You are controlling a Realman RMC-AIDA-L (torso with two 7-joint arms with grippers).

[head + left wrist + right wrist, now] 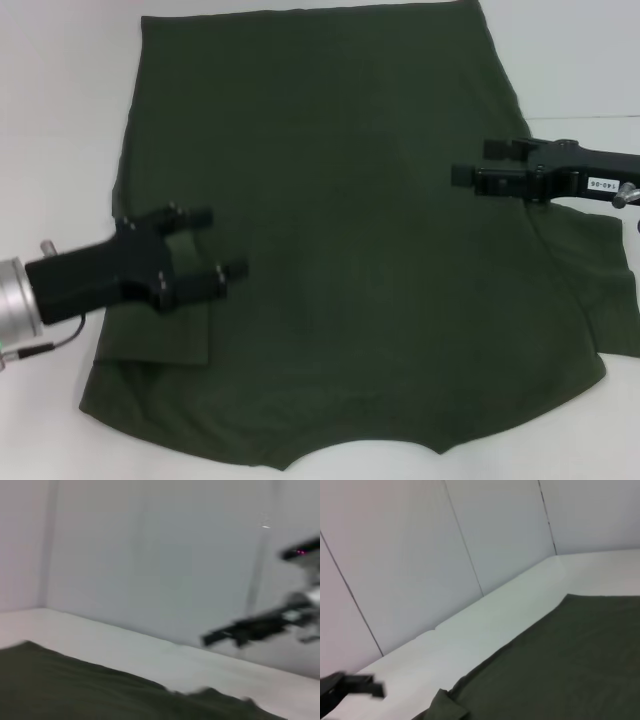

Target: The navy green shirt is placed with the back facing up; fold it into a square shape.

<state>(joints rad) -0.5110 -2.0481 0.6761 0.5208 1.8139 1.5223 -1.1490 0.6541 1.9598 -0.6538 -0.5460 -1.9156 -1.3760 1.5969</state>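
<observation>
The navy green shirt (340, 230) lies flat on the white table (60, 120), plain side up, with its neckline at the near edge. One sleeve (160, 335) is folded inward at the near left, and the other sleeve (600, 290) sticks out on the right. My left gripper (222, 242) hovers over the shirt's left edge, open and holding nothing. Over the shirt's right edge my right gripper (473, 161) is also open and empty. The left wrist view shows the shirt (75, 690) and the right gripper (240, 630) farther off. The right wrist view shows the shirt (570, 660).
White walls (470, 540) close off the table's far side and corner. Bare white tabletop (580, 70) surrounds the shirt on the left, right and far sides. The left arm's gripper (350, 687) shows at the edge of the right wrist view.
</observation>
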